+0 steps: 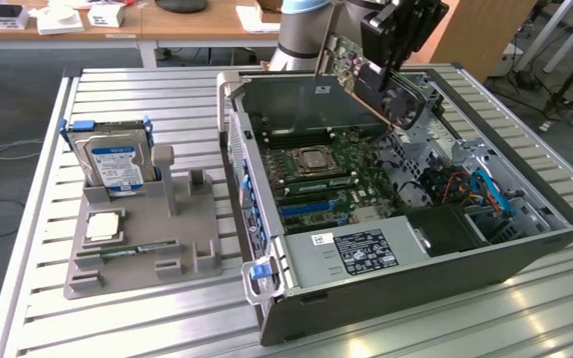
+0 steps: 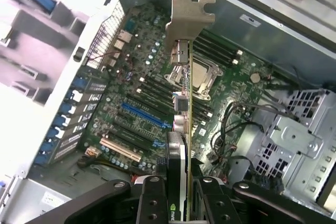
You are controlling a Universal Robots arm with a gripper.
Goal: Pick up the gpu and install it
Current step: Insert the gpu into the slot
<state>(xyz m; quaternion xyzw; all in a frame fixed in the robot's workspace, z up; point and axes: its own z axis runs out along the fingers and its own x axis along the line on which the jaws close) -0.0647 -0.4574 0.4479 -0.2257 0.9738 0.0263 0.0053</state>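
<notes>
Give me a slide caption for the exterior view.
Gripper holds the gpu tilted above the open computer case, over the motherboard.

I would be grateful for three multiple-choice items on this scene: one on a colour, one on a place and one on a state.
1. What colour are the rails on the hard drive standing in the grey holder?
A. Blue. B. Red. C. Yellow.
2. Where is the gpu?
A. Lying on the grey holder. B. Held above the open computer case. C. Seated in a slot.
3. How is the gripper?
A. Open and empty. B. Shut on the hard drive. C. Shut on the gpu.

Answers: 1 A, blue rails flank the drive's top corners. 2 B, the card hangs in the air over the case. 3 C, its fingers clamp the card's edge.
</notes>
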